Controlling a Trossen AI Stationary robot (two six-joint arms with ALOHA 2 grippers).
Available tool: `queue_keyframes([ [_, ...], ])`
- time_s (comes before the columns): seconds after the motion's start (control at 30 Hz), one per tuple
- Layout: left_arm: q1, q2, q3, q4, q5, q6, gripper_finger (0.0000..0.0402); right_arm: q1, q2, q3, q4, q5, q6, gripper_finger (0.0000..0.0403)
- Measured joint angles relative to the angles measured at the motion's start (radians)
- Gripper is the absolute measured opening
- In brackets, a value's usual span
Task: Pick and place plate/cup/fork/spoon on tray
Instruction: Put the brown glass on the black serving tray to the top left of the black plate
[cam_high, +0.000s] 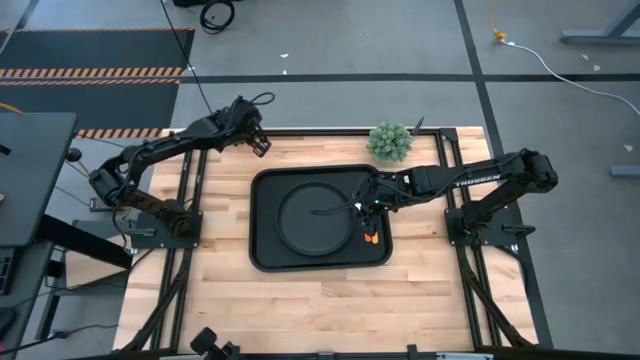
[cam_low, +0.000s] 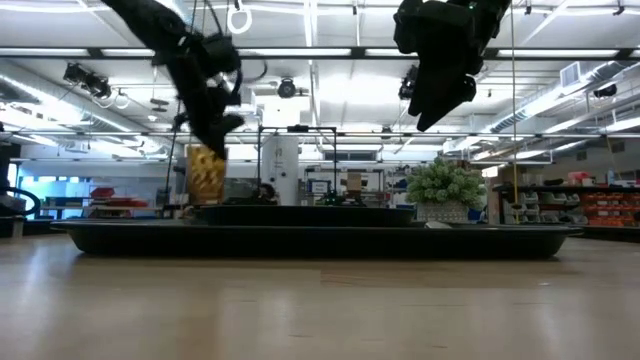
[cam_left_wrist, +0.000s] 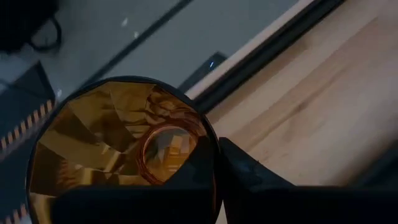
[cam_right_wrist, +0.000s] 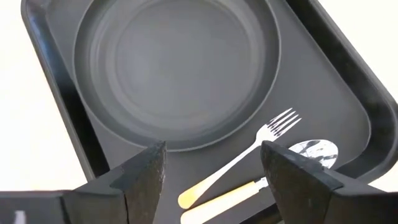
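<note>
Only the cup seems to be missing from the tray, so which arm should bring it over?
The left. Its claw already grips the cup near the table's far edge. The right claw hangs open and empty over the tray, above the fork and spoon.

plant (cam_high: 390, 142) | spiky green, at table's (cam_high: 300, 300) far edge | upright

We see ceiling strip lights (cam_low: 330, 52) glaring white in the low view, silhouetting both arms and the tray (cam_low: 320, 240), while the wooden table (cam_right_wrist: 25, 137) bleaches nearly white in the right wrist view and the cup (cam_left_wrist: 118, 149) looms blurred close to the left wrist camera.
</note>
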Motion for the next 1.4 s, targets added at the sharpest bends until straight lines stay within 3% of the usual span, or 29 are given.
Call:
queue_keyframes([
  [0.23, -0.155, -0.073, 0.166, -0.140, 0.002, 0.032, 0.0011, -0.030, 0.000, 0.000, 0.020, 0.002, -0.010, 0.0268],
  [0.57, -0.345, -0.114, 0.189, -0.147, -0.003, -0.005, 0.0011, -0.012, 0.000, 0.000, 0.025, 0.001, -0.010, 0.0268],
  [0.83, -0.401, -0.119, 0.189, -0.056, -0.005, 0.000, 0.0011, 0.000, 0.000, 0.000, 0.036, -0.016, 0.110, 0.0268],
  [1.13, -0.423, -0.111, 0.189, 0.052, -0.006, 0.003, 0.0011, 0.001, 0.000, 0.000, 0.057, -0.094, 0.368, 0.0268],
  [1.4, -0.523, -0.111, 0.189, -0.028, -0.006, -0.028, 0.0011, 0.000, 0.000, 0.000, 0.158, -0.094, 0.419, 0.0268],
])
